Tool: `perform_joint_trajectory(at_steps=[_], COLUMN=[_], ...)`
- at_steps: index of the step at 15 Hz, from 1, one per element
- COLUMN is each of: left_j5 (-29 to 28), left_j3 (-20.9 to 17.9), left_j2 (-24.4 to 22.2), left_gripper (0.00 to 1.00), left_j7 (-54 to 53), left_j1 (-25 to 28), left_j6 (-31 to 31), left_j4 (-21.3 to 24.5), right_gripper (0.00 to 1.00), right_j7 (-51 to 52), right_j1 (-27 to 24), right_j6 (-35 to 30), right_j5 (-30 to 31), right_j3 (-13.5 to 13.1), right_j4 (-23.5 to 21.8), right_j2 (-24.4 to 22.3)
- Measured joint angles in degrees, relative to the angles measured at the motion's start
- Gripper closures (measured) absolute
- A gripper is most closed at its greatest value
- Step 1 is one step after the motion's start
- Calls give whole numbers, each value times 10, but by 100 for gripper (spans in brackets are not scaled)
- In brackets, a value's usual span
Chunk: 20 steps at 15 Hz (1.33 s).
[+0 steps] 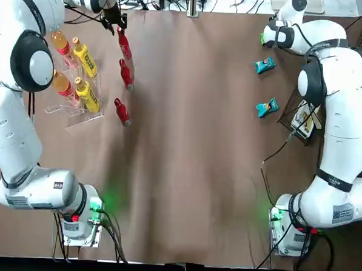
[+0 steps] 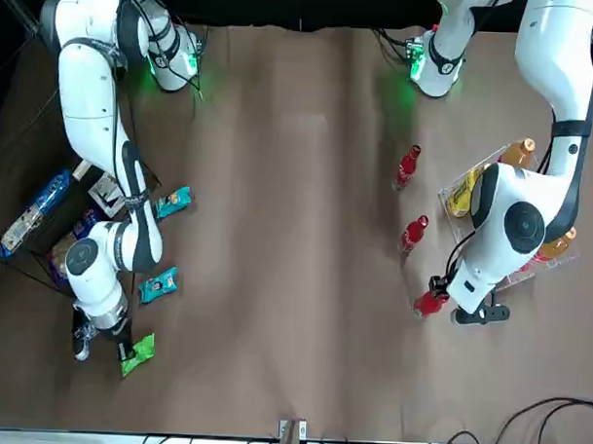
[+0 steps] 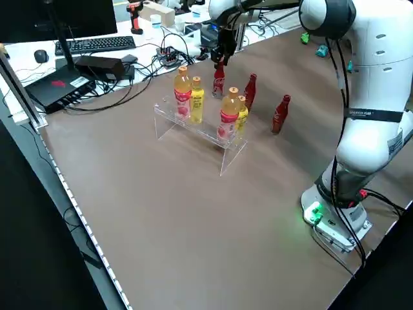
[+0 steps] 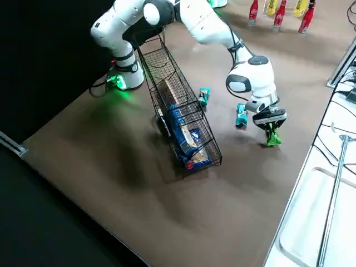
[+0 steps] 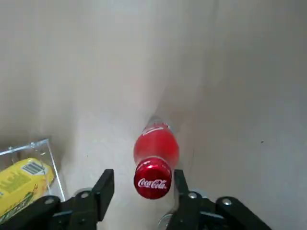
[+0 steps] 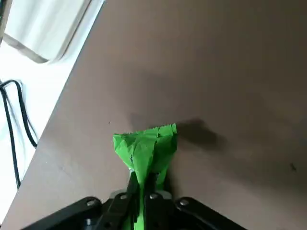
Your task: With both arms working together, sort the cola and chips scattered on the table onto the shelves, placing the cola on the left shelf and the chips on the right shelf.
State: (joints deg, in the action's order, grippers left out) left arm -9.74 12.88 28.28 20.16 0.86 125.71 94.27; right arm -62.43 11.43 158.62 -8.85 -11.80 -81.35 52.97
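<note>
Three cola bottles (image 1: 124, 44) (image 1: 126, 74) (image 1: 122, 111) stand in a row just right of the left shelf (image 1: 85, 117), a clear stepped rack. My left gripper (image 5: 142, 179) is open and straddles the red cap of the farthest cola (image 5: 152, 178), with gaps at both fingers. At the far right edge, my right gripper (image 6: 141, 184) is shut on the green chips packet (image 6: 145, 148), which hangs at table height. Two teal chips packets (image 1: 265, 65) (image 1: 267, 106) lie beside the right shelf (image 4: 183, 117), a black wire rack.
Orange-drink and yellow-labelled bottles (image 1: 81, 75) fill the clear rack. Larger blue and white packs (image 4: 186, 139) lie in the wire rack. Cables and desk gear (image 3: 97, 61) sit beyond the table's far edge. Both arm bases (image 1: 79, 221) (image 1: 291, 229) stand at the near edge.
</note>
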Motion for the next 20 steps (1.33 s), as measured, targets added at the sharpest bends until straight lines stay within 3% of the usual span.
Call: perform_joint_trajectory(at_steps=[4, 10, 12, 16, 18, 20], left_j5=[0, 0, 0, 0, 0, 0], left_j3=[1, 3, 3, 3, 3, 3], left_j2=[0, 1, 1, 0, -2, -13], left_gripper=[44, 55, 70, 77, 87, 91], left_j7=[6, 13, 13, 15, 26, 27], left_j1=[0, -1, -1, 0, 1, 4], left_j6=[-4, -5, -5, -5, -5, -23], left_j4=[1, 1, 1, 0, -3, -8], right_gripper=[93, 93, 95, 96, 96, 96], right_j7=[19, 145, 224, 311, 320, 320], right_j1=[1, 0, -9, -44, -48, -47], right_j6=[-55, -326, -430, -575, -678, -728], right_j5=[1, 1, 1, 2, 36, 68], right_j3=[-10, -30, -43, -69, -94, -95], right_j4=[1, 7, 7, 7, 7, 7], right_j2=[-25, -165, -217, -293, -347, -385])
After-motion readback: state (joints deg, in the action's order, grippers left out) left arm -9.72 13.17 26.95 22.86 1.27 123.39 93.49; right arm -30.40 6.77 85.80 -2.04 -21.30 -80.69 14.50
